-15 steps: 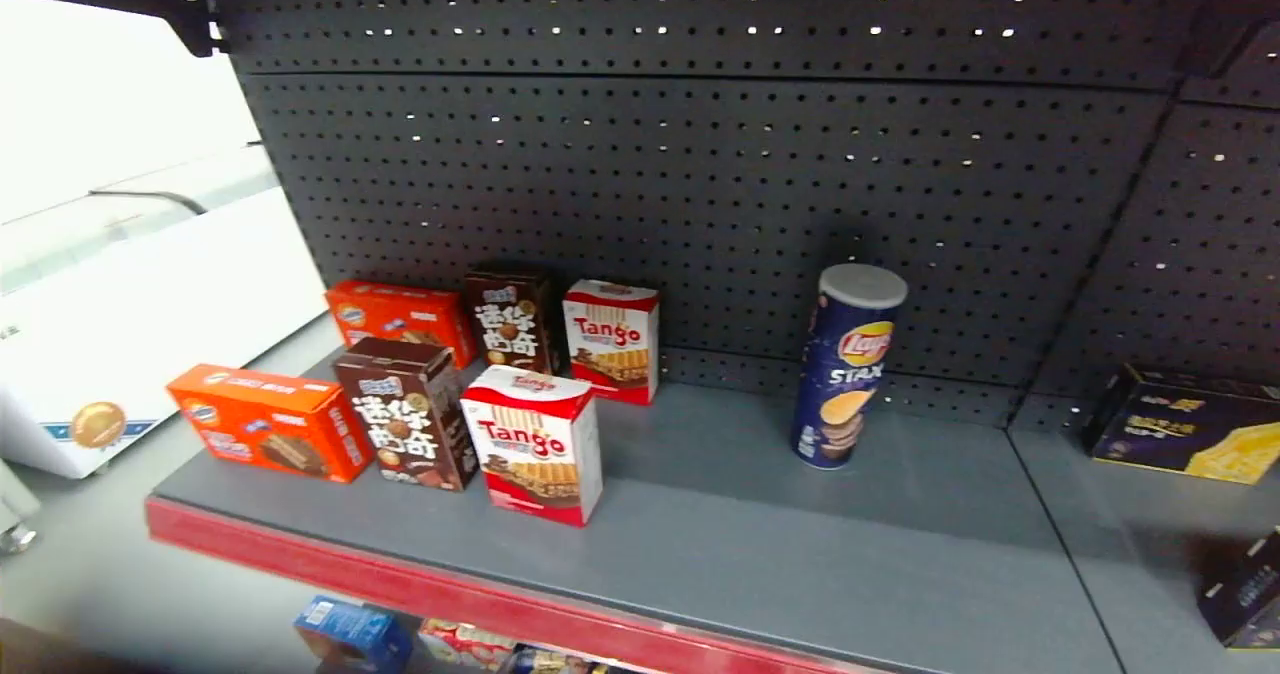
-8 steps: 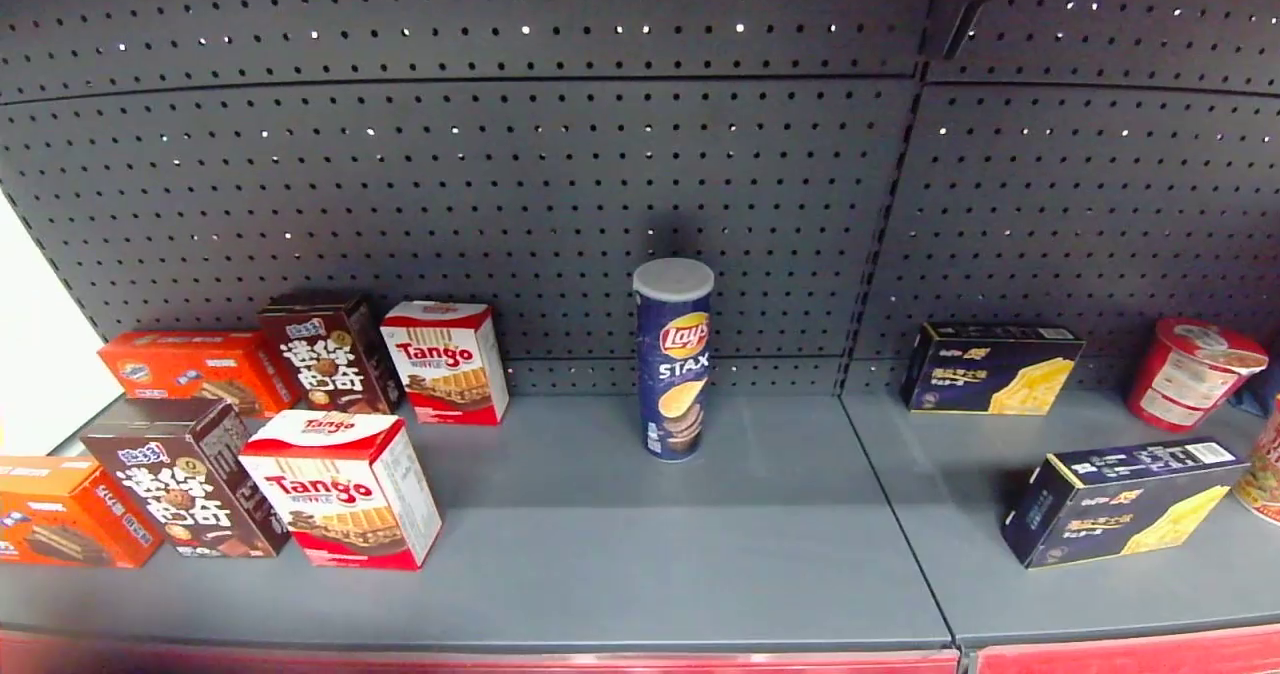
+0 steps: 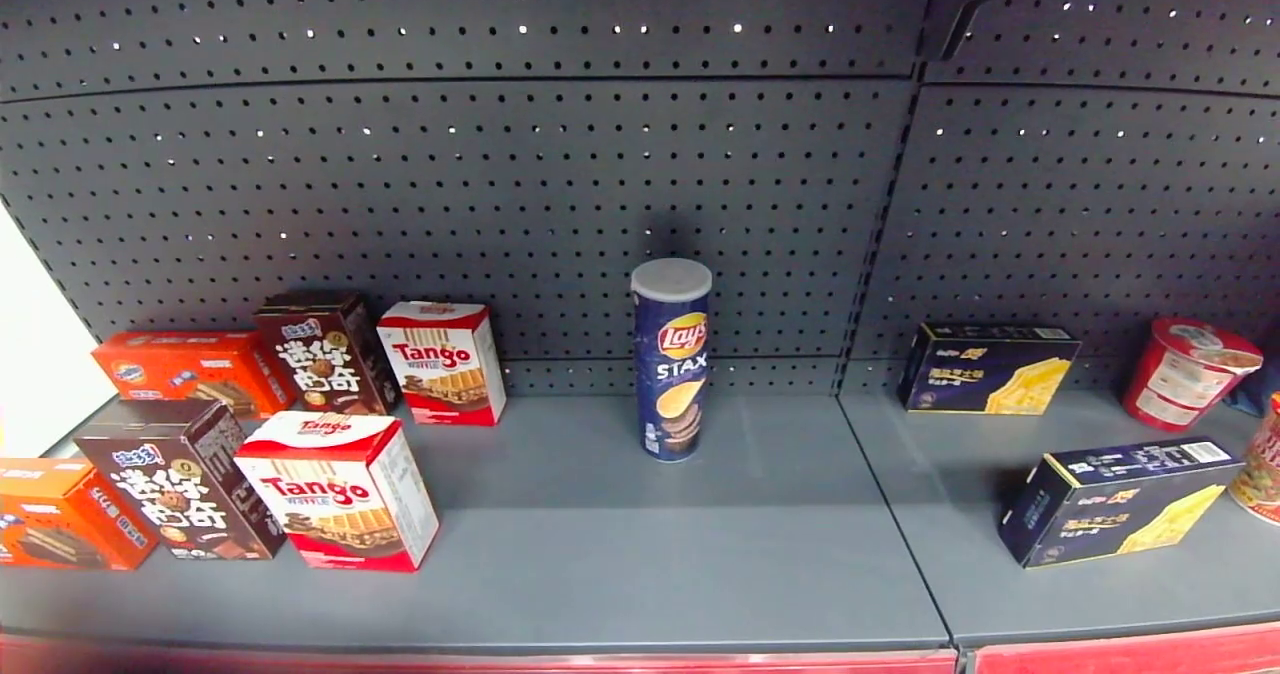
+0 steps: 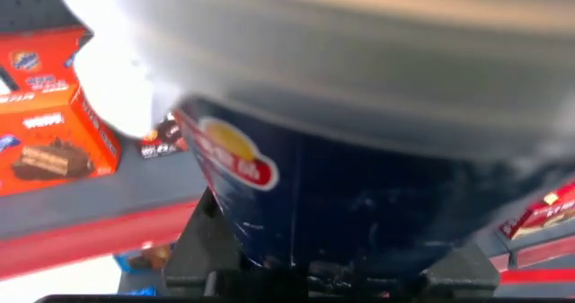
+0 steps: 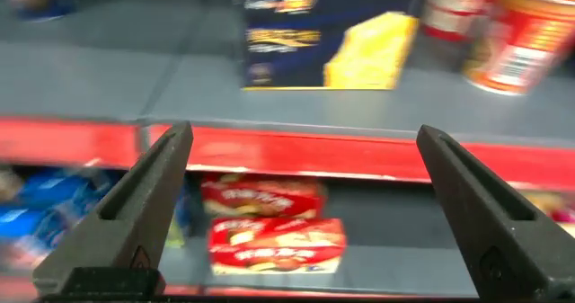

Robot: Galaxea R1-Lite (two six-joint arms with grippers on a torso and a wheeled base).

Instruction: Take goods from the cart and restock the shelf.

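Note:
A dark blue chips can (image 3: pixel 671 359) with a grey lid stands upright on the grey shelf (image 3: pixel 650 554), close to the perforated back panel. In the left wrist view a second dark blue can (image 4: pixel 359 204) with a grey lid looms very close. My left gripper (image 4: pixel 328 271) is shut on it, with dark finger parts on both sides of its lower body. My right gripper (image 5: pixel 303 132) is open with nothing between its fingers. It hangs in front of the shelf's red front edge (image 5: pixel 359 155), just below a blue-and-yellow box (image 5: pixel 328 33).
Red-and-white wafer boxes (image 3: pixel 335 489), brown boxes (image 3: pixel 180 494) and orange boxes (image 3: pixel 195 372) crowd the shelf's left end. Blue-and-yellow boxes (image 3: pixel 1115 502) and a red cup (image 3: pixel 1190 374) occupy the right bay. Free room lies around the standing can. Red packets (image 5: pixel 274 245) lie on the shelf below.
The head camera swung to the right a second ago and has since barely shifted. Nothing on the shelf has moved.

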